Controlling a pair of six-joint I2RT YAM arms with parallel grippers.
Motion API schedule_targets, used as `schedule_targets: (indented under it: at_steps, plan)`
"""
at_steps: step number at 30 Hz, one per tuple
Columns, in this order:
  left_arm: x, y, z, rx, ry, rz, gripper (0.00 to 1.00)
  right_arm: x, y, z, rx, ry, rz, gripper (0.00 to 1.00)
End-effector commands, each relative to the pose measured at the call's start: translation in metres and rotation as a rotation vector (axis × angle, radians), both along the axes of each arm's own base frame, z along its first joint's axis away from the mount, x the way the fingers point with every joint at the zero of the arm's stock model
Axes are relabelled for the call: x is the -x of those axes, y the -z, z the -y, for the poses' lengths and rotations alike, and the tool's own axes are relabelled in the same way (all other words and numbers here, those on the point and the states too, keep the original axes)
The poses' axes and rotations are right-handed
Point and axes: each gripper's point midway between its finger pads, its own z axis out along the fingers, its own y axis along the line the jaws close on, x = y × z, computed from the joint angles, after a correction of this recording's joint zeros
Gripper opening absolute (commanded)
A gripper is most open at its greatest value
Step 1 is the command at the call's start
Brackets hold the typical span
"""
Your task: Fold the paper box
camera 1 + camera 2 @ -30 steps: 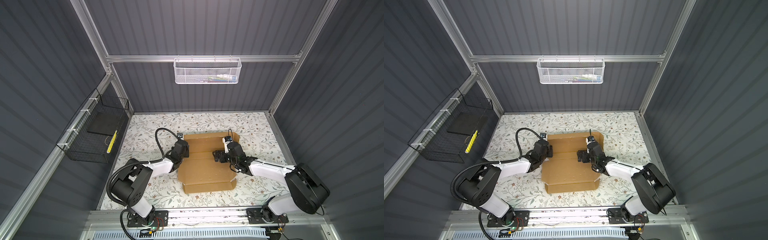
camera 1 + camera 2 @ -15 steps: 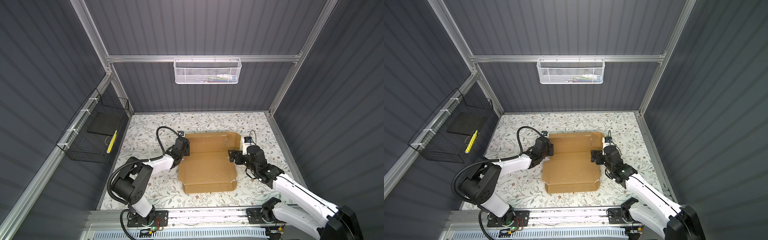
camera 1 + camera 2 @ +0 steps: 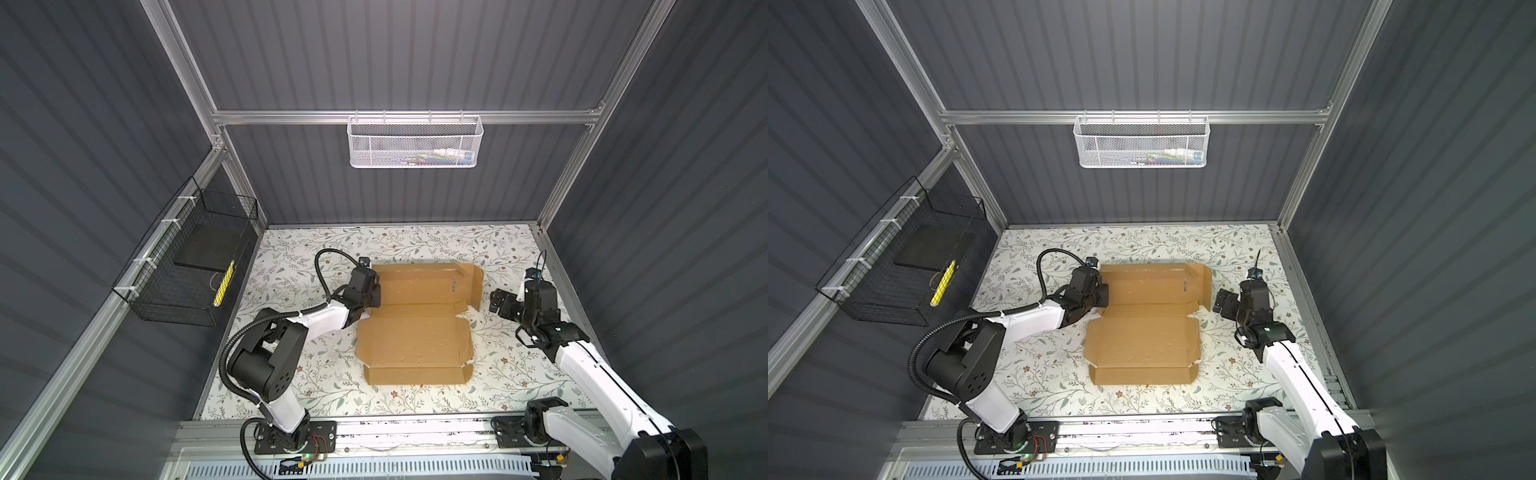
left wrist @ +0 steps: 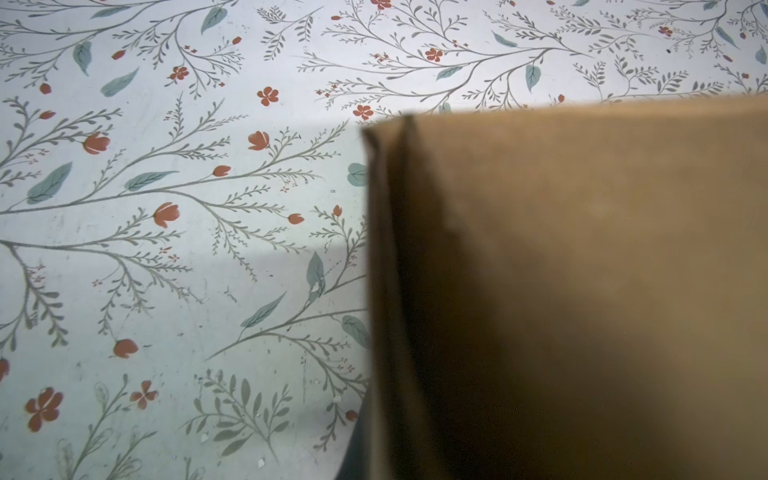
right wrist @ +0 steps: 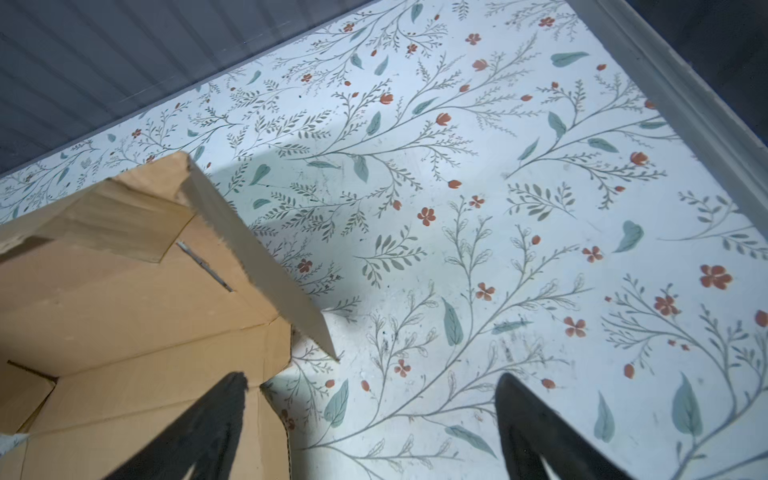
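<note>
The paper box (image 3: 415, 336) (image 3: 1142, 336) is a brown cardboard sheet lying open on the floral table, with its front wall folded up. Its rear right flap (image 3: 477, 286) (image 5: 257, 266) stands raised. My left gripper (image 3: 371, 291) (image 3: 1100, 293) sits at the rear panel's left edge, shut on the left flap. That flap (image 4: 582, 291) fills the right half of the left wrist view close up and hides the fingers. My right gripper (image 3: 498, 303) (image 3: 1222, 305) (image 5: 372, 378) hangs open just right of the box, holding nothing. One of its fingers (image 5: 224, 407) overlaps the cardboard's corner.
A black wire basket (image 3: 195, 266) hangs on the left wall. A white mesh basket (image 3: 415, 143) hangs on the back rail. The metal base rail (image 3: 395, 432) runs along the front edge, and the right wall's frame (image 5: 685, 104) is close to the right gripper.
My right arm has drawn back from over the box's middle to its right side, jaws still open. The rear right flap now stands up. The left gripper has stayed put.
</note>
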Motion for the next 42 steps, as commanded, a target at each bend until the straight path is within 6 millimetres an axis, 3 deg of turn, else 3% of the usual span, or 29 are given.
schedule_targets:
  at_steps: [1,12,16,24,42]
  plan:
    - [0.007,0.019,0.000,-0.033,0.036,-0.078,0.00,-0.010,-0.008,0.002,-0.058,-0.012,0.009,0.93]
    - [0.004,0.023,0.002,-0.035,0.058,-0.103,0.00,-0.037,0.028,0.014,-0.081,-0.062,-0.101,0.93]
    - [0.004,0.025,0.002,-0.039,0.067,-0.112,0.00,-0.044,0.040,0.008,-0.105,-0.114,-0.119,0.94]
    - [0.006,0.030,0.006,-0.030,0.096,-0.141,0.00,-0.055,0.035,-0.005,-0.123,-0.195,-0.086,0.92]
    - [0.000,0.041,0.020,0.031,0.170,-0.185,0.00,-0.056,0.042,-0.017,-0.065,-0.270,-0.151,0.90]
